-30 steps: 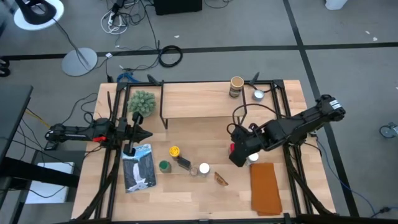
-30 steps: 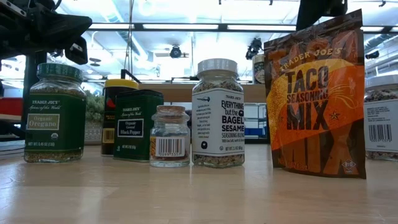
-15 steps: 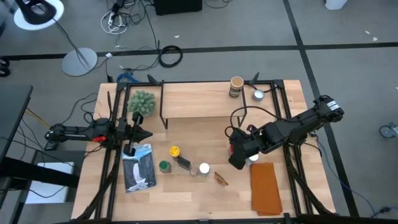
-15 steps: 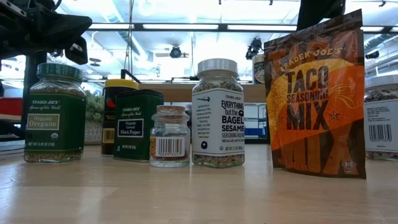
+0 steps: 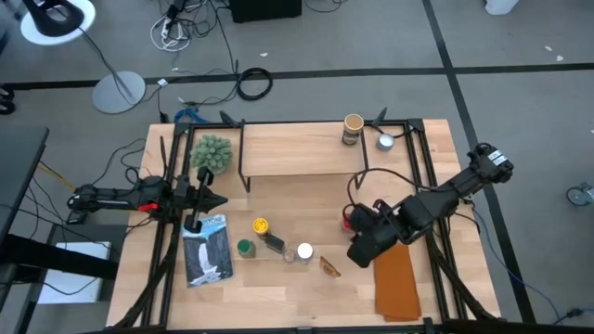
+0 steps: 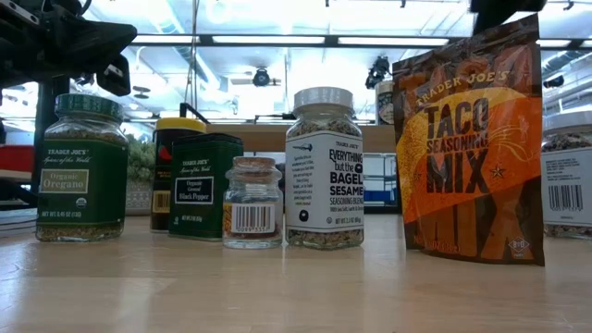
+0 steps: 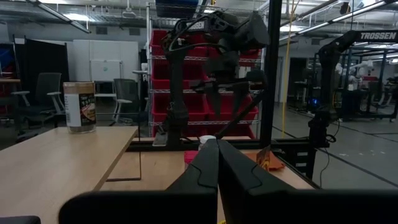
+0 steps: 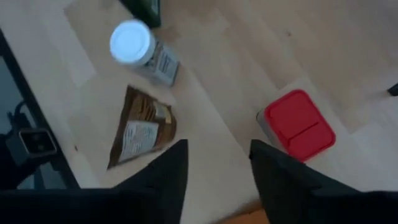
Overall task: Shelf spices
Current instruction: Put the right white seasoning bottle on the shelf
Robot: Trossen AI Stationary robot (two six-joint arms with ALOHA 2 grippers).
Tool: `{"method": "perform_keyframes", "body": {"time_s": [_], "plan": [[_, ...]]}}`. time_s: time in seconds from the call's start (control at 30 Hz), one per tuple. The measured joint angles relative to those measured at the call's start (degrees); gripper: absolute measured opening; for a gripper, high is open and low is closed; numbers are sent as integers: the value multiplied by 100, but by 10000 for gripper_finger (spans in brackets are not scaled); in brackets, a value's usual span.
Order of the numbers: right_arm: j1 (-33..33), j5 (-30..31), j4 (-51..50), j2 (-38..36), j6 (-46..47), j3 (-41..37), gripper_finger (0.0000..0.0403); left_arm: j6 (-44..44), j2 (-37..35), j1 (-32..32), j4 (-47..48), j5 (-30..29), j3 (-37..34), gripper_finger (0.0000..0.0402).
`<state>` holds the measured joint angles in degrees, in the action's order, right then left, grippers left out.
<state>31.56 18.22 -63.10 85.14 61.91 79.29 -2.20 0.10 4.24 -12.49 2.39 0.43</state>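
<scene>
The right end effector (image 5: 363, 250) hangs with fingers apart, holding nothing. Just beside it sits a red tin (image 8: 299, 124) with a flat, square red lid.

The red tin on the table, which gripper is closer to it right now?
The right gripper. It hovers open just beside the red tin, not touching. The left gripper waits shut across the table near the green plant ball.
</scene>
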Motion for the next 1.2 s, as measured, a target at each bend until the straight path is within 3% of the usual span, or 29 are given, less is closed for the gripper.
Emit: {"method": "perform_keyframes", "body": {"time_s": [0.17, 0.5, 0.93, 1.2], "plan": [[223, 0, -613, 0, 572, 0, 217, 2, 0, 1, 1, 0, -1, 6], [585, -367, -2248, -2, 2631, -35, 249, 2, 0, -1, 2, 2, 0, 6], [708, -594, -1439, -4, 2905, -1057, 309, 2, 0, -1, 2, 0, -2, 6], [560, -403, -897, -4, 2859, -1489, 345, 2, 0, 1, 2, 2, 0, 6]]}}
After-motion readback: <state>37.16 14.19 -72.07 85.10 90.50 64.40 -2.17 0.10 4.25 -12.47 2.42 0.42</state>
